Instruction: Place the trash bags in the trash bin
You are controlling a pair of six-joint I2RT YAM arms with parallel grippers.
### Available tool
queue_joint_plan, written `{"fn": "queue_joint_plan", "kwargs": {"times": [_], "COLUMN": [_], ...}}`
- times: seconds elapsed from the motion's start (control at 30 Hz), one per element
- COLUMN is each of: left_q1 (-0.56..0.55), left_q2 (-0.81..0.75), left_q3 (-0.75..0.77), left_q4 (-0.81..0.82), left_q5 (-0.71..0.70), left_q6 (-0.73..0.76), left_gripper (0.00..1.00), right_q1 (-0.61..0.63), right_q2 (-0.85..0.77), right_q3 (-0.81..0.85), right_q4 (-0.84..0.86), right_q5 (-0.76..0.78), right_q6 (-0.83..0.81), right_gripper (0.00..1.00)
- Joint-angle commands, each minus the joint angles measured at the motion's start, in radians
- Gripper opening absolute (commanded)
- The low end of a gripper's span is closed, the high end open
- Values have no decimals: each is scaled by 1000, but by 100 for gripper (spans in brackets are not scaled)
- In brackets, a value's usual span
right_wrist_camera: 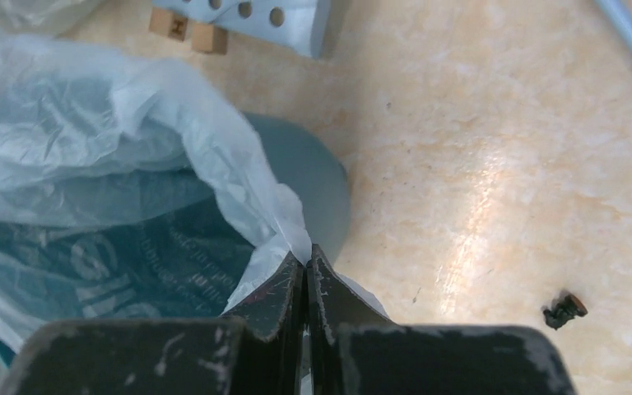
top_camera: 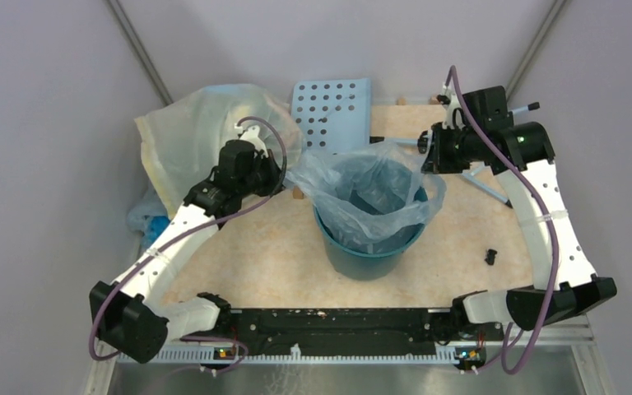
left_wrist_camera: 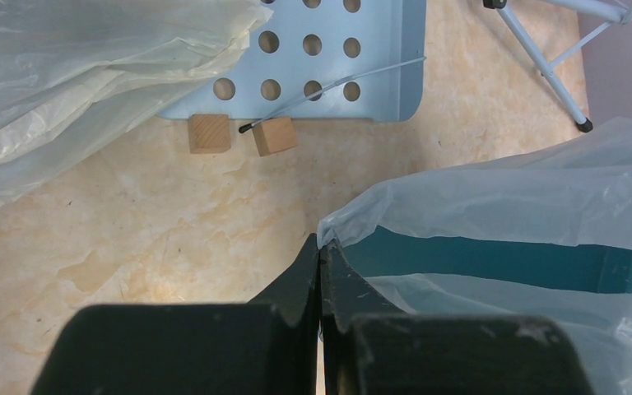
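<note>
The pale blue trash bag [top_camera: 370,189] hangs open inside the dark teal trash bin [top_camera: 368,247] at the table's middle, its mouth spread above the rim. My left gripper [top_camera: 284,174] is shut on the bag's left edge [left_wrist_camera: 354,216], the bin's teal wall [left_wrist_camera: 494,259] showing just past it. My right gripper [top_camera: 425,152] is shut on the bag's far right edge [right_wrist_camera: 247,173], above the bin's rim [right_wrist_camera: 313,177]. The bag's lower part lines the bin's inside [right_wrist_camera: 90,255].
A big yellowish bag [top_camera: 193,132] lies at the back left. A light blue perforated panel [top_camera: 332,103] leans behind the bin, two small wooden blocks [left_wrist_camera: 239,134] at its foot. A small tripod [top_camera: 481,177] lies on its side at back right. A small black part [top_camera: 490,257] lies right of the bin.
</note>
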Motion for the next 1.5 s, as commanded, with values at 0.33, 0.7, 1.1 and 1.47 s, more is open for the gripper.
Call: {"fn": "queue_joint_plan", "kwargs": {"times": [0.33, 0.7, 1.1, 1.47], "left_q1": [-10, -34, -34, -34], "left_q2": [84, -11, -189, -347], "left_q3": [-36, -130, -200, -97], "left_q4": [23, -12, -42, -315], "left_q5": [91, 84, 50, -251], "left_q6": [35, -1, -70, -312], "left_gripper": [0, 0, 0, 53], "right_q1": [-99, -99, -99, -99], "right_q2": [94, -3, -205, -319], "right_q3": [-143, -263, -132, -118], "right_q4": [129, 123, 63, 94], "right_q5": [23, -9, 223, 153], "right_q6": [32, 53, 262, 709], "right_gripper": [0, 19, 69, 69]}}
